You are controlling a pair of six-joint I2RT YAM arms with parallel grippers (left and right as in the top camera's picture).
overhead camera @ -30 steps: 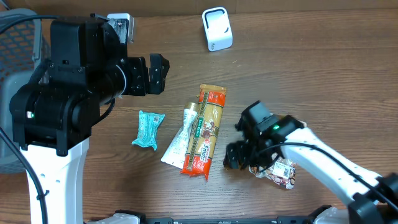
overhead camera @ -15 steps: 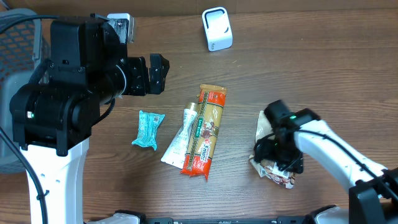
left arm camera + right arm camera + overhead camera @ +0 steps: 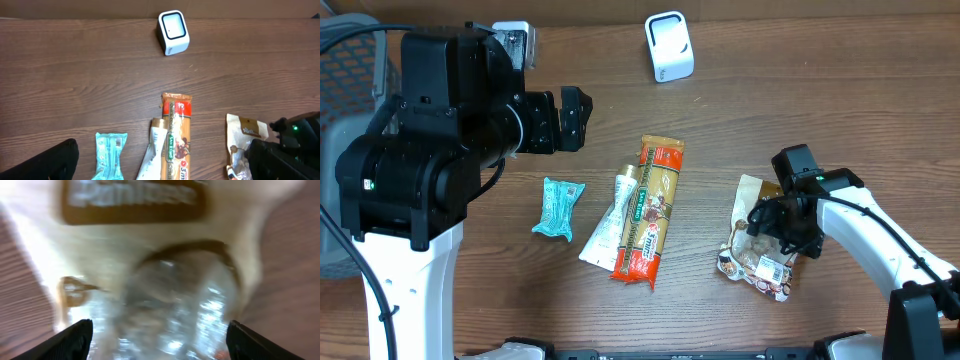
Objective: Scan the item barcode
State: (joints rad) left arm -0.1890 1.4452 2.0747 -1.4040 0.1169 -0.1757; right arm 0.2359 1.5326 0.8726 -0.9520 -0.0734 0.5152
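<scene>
Brown wood-grain table [image 3: 820, 100]; white scanner [image 3: 668, 46] near far edge

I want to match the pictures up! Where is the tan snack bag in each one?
Overhead: the snack bag lies lower right, partly under the right tool.
Left wrist: snack bag at the bottom right, beside the dark tool.
Right wrist: snack bag fills nearly the whole picture, close and blurry.
Shared landmark: the right tool, over the bag in every view.
</scene>
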